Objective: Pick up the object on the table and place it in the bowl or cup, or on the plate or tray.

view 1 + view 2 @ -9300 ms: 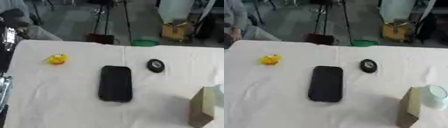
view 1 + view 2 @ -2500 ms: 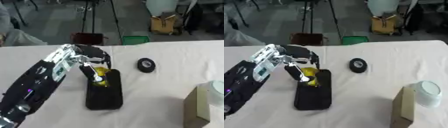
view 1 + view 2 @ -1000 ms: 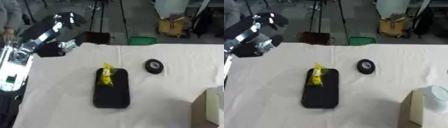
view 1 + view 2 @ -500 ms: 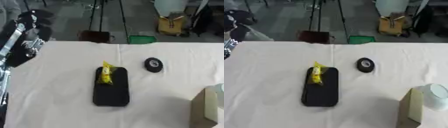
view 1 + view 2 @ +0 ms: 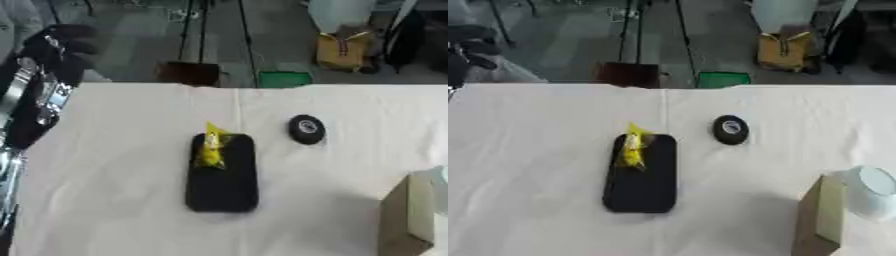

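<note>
**Q: Starting at the left edge, what do I find?**

A: My left hand (image 5: 66,42), raised at the table's far left corner, on a black and silver arm that runs down the left side. Its dark fingers look loosely curled and I see nothing in them, but they are blurred, so I cannot tell for certain how far open they are. My right hand is not in view.

**Q: And moving toward the middle?**

A: A white cloth covers the table (image 5: 114,165). Near its centre lies a flat black tray (image 5: 222,180), long side running away from me. The yellow object (image 5: 210,145), small and crinkled, rests on the tray's far left part, touching it.

**Q: What is to the right?**

A: A small black round thing (image 5: 306,129) lies on the cloth just right of the tray, apart from it. At the lower right corner stands a tan box (image 5: 822,220) with a pale round cup-like thing (image 5: 874,192) beside it.

**Q: Which step is this?**

A: I judge the placing done: the object sits on the tray and my hand is well clear. The next move, I think, calls only for bringing my arm to rest without brushing the tray.
</note>
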{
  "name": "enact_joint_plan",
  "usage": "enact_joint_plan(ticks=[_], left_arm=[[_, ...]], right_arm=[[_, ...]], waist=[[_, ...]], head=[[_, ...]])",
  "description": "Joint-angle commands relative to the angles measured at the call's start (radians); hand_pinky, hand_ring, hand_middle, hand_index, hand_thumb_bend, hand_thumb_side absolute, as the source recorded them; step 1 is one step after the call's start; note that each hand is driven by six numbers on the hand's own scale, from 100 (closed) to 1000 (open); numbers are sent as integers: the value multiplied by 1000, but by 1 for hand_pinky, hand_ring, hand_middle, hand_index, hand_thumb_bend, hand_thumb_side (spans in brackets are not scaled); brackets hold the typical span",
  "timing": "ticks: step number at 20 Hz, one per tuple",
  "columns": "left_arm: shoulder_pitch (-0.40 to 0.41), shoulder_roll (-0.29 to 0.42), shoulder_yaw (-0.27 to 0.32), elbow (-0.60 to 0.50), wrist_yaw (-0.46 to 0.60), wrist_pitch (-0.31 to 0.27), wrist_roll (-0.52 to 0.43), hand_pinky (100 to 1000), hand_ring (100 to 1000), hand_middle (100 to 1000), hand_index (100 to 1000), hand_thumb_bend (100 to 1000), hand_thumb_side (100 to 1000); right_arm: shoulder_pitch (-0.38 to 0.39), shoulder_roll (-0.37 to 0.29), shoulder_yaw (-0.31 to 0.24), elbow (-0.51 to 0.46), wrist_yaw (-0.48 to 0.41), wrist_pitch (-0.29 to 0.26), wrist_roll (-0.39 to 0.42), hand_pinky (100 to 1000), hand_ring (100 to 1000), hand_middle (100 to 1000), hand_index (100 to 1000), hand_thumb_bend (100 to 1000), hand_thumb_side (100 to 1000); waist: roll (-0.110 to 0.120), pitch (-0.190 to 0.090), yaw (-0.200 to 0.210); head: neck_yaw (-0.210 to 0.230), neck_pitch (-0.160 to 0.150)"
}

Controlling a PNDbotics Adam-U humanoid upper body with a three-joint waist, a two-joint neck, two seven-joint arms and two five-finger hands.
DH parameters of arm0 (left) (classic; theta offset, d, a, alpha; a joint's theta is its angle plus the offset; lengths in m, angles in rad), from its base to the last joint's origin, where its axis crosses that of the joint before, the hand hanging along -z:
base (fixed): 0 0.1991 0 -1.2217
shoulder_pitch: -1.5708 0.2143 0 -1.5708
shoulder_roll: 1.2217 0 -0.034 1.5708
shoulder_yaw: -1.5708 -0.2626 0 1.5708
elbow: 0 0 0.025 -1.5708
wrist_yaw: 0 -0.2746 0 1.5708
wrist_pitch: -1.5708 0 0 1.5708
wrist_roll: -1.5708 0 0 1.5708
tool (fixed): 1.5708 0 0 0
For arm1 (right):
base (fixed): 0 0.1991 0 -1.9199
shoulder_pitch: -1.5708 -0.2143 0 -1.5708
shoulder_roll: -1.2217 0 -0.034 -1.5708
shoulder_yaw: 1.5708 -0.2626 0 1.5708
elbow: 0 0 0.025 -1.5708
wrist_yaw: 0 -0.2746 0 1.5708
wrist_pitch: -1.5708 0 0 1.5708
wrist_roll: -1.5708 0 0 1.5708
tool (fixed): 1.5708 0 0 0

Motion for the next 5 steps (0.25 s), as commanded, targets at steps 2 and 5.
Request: enact_joint_plan(ticks=[2,5], left_arm=[[0,31,-16,-21,67,-9,66,672,752,797,872,310,933],[8,43,-32,-21,114,-17,113,672,752,796,872,311,931]], right_arm=[[-11,-36,-6,-23,-6,-1,-1,583,562,776,858,605,499],[-9,-33,-5,-23,-6,1,0,583,562,776,858,605,498]], waist=[[2,-11,-2],[3,-13,-2]], head=[[2,0],[1,-2]])
